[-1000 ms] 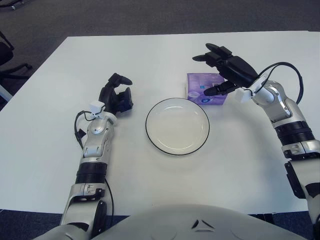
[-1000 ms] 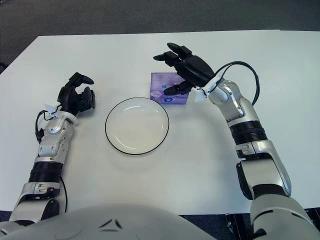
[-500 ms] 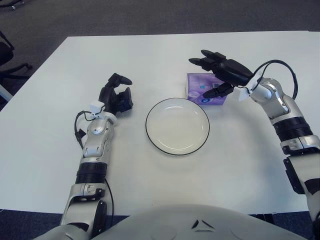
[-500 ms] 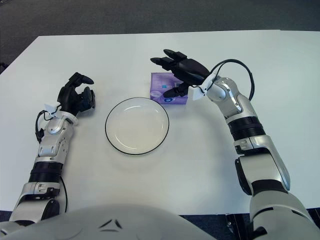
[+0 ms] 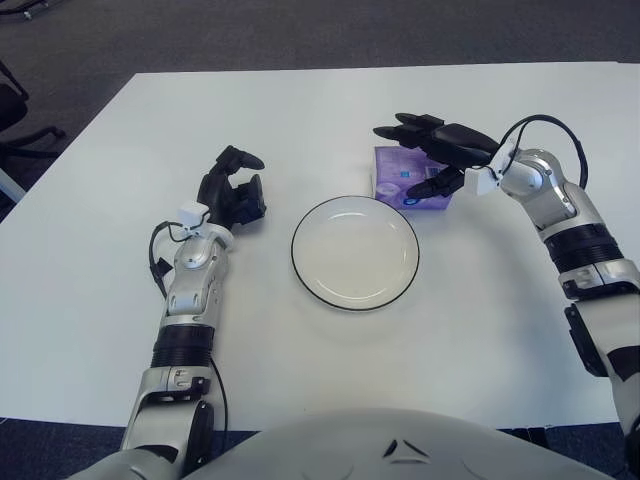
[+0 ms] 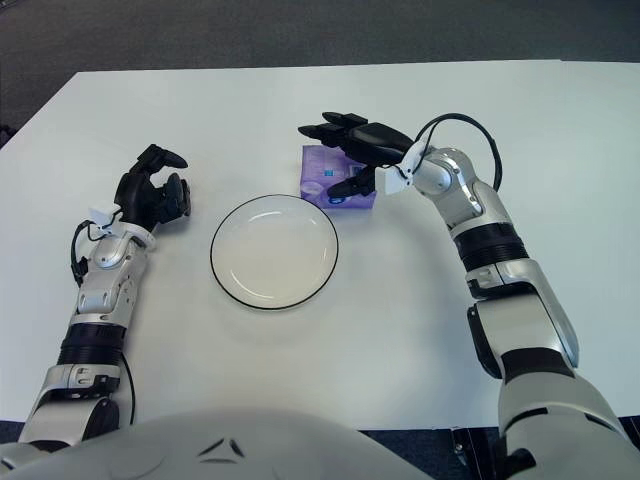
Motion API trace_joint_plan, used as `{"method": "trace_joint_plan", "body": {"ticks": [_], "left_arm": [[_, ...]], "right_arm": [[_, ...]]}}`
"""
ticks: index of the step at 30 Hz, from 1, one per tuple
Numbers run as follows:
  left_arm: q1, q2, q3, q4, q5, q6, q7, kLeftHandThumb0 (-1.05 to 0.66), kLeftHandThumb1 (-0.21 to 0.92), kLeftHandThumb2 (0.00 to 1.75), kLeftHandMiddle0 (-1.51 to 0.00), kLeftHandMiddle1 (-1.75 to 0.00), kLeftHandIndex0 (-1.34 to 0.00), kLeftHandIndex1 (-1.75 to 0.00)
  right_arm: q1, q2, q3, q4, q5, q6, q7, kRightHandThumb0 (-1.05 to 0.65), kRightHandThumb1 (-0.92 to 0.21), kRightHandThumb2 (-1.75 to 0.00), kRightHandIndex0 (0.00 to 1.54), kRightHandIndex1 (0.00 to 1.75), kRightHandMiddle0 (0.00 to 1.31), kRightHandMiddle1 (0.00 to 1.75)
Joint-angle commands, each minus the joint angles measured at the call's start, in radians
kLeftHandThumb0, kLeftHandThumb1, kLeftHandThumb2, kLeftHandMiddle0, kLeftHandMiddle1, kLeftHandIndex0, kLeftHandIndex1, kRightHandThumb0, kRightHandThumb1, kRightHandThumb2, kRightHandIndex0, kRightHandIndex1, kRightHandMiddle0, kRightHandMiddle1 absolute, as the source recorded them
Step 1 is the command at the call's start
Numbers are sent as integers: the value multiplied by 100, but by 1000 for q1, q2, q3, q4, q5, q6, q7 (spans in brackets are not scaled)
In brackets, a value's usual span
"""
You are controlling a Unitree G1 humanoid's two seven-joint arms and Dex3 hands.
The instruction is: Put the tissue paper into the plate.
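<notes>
**One hand over the tissue pack, plate bare**

Two hands are in your view. Your right hand (image 5: 432, 152) is above the purple tissue paper pack (image 5: 400, 184), fingers (image 5: 400, 130) spread and reaching past the pack's far edge, thumb down by its near right corner. The fingers are wide open and nothing is gripped; you cannot tell whether any fingertip touches the wrapper.

The tissue paper lies flat on the white bench (image 5: 300, 110), toward the far side of it and a little right of the middle, just beyond the plate (image 5: 355, 252) on that plate's far right. Pack and plate sit just beside each other, and you cannot tell if their edges meet. The plate is white with a dark rim and holds nothing.

Your left hand (image 5: 232, 192) shows to the left of the plate, well apart from it, fingers curled in and holding nothing.
</notes>
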Motion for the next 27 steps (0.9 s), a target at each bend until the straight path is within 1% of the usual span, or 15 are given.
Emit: {"method": "trace_joint_plan", "body": {"ticks": [1,7,13,21,22,27], "left_arm": [[204,-115,-16,120,-20,-19,0,-42,51,108,-126,-175,-47,-175],[208,-115,-16,115,-18,-21,3,-42,50,109,-126,-175,-47,-175],[209,-114,-15,114,-18,-22,2,-42,50,109,-126,-175,-47,-175],[214,-117,-13,106,-23,-32,-1,-42,50,109,-126,-175,-47,-175],[214,-117,-13,106,-23,-33,-1,-42,50,109,-126,-175,-47,-175],[216,-119,-13,105,-22,-39,3,-43,50,109,-126,-175,-47,-175]], "right_arm": [[-31,6,15,18,40,30,64,-105,-92,-68,0,0,0,14],[-29,-3,27,11,17,73,120,-105,-92,-65,0,0,0,15],[-25,-6,34,16,9,91,147,-105,-92,-63,0,0,0,15],[-23,-12,58,35,-30,87,149,-105,-92,-62,0,0,0,19],[-23,-13,61,38,-35,85,149,-105,-92,-61,0,0,0,22],[-27,-26,80,46,-53,70,154,-105,-92,-61,0,0,0,22]]}}
